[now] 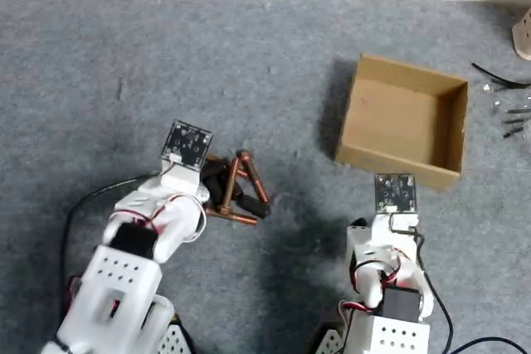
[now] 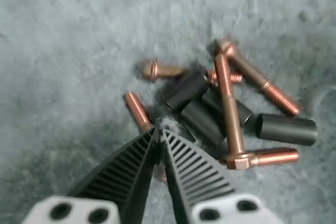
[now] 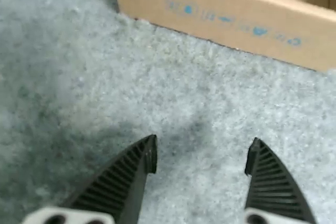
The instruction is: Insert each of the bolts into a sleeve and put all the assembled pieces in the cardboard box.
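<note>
Left gripper: jaws pressed together, tips at edge of heap of copper-coloured metal bolts and black cylindrical sleeves on grey carpet. Right gripper: jaws wide apart, empty, above carpet near open brown cardboard box.

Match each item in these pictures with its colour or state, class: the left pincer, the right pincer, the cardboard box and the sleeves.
Column one:
1. left pincer
2. right pincer
3. cardboard box
4. sleeves

Column two:
A. black
B. empty
C. shut, beside the bolts
D. open, facing the box

Pairs: 1-C, 2-D, 3-B, 4-A.
</note>
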